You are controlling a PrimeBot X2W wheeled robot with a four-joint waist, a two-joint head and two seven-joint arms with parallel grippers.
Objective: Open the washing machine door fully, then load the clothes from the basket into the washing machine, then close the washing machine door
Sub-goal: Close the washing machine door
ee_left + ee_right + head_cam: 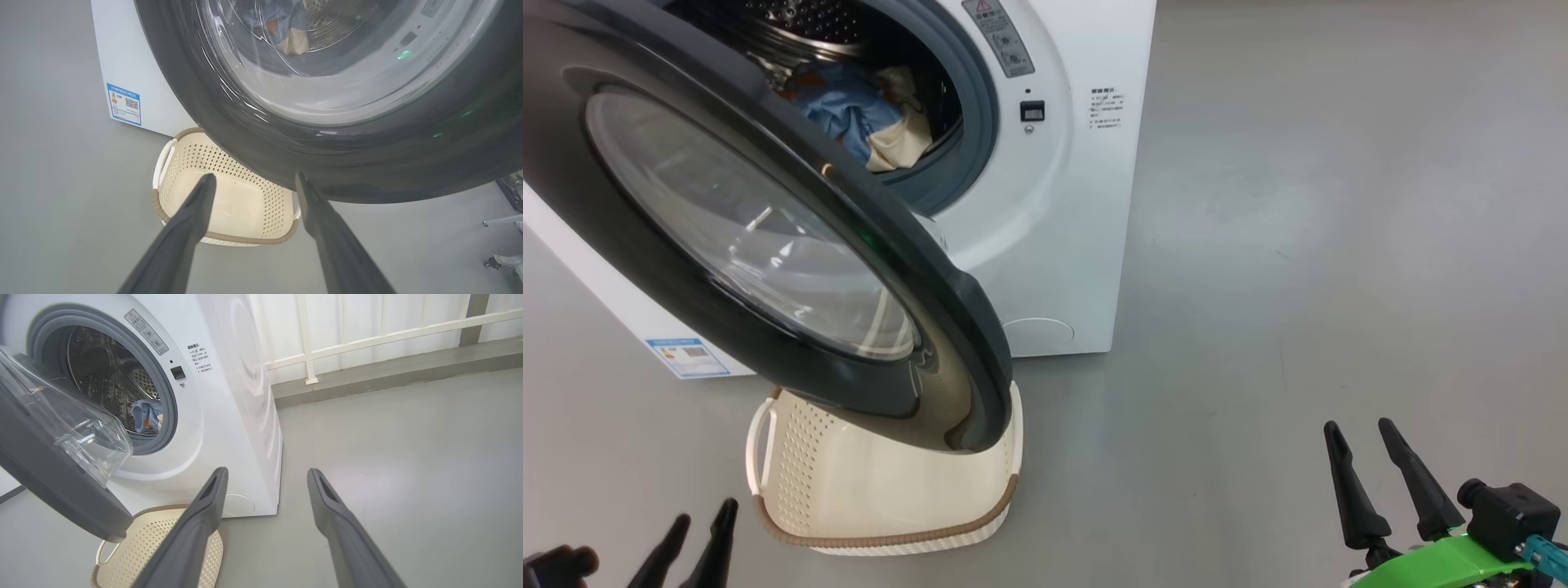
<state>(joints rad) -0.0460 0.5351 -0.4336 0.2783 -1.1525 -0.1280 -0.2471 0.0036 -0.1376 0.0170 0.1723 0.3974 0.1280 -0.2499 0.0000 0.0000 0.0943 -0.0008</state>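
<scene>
Down at the lower left of the washing machine door (752, 237) sits the left gripper (704, 514), jaws apart and nothing in them. With the clothes loaded, closing looks like the step in hand, and this arm seems the better placed for it. The call is a flat push on the door's glossy black rim out near its free edge, not on the glass bowl. It should follow the swing round until the latch catches. Behind the door's left side, a blue label sticker (689, 357) marks the cabinet. Under the door's free edge stands the basket (849, 482), and the part that shows has nothing in it. Whether the rim passes clear above it is hard to judge, so go slowly. Beyond the door, the clothes (858, 114) lie in the drum of the washing machine (1045, 245). A cream fold rests close to the seal's lower lip, a likely pinch point. Well right of the door hangs the right gripper (1359, 425), jaws wide and empty over bare floor (1298, 245), clear of the swing.
</scene>
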